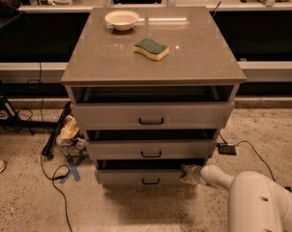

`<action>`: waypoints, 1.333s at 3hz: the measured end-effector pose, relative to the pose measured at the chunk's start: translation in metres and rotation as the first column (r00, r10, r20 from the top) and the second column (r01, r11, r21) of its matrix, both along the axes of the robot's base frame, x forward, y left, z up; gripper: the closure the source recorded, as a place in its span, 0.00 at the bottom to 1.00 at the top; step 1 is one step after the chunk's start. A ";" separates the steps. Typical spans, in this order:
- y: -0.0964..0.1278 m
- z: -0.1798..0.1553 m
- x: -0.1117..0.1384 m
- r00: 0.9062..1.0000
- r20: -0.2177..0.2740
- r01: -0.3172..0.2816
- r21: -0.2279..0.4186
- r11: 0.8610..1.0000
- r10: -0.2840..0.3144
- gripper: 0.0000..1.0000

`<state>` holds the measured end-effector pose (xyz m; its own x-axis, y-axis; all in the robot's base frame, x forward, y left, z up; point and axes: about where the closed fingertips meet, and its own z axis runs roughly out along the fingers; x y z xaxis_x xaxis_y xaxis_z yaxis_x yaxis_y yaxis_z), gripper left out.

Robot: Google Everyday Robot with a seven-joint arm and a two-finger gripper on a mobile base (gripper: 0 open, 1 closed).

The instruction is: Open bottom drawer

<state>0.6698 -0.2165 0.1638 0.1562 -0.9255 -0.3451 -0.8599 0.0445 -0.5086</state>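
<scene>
The bottom drawer [131, 177] is at the lower middle of the frame, lowest in the grey cabinet [112, 57]. Its front stands out a little, with a dark gap above. The gripper [189, 174] is at the right end of this front, on a white arm [252, 197] from the lower right corner. It is half open. On top lie a sponge [151, 48] and a bowl [122, 19].
</scene>
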 end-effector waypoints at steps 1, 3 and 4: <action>0.002 -0.001 -0.001 1.000 -0.002 -0.002 0.001 1.000 0.002 0.28; 0.005 -0.005 -0.003 1.000 -0.015 -0.005 -0.009 1.000 0.005 0.00; 0.005 -0.007 -0.005 0.999 -0.040 0.000 -0.039 0.999 -0.002 0.00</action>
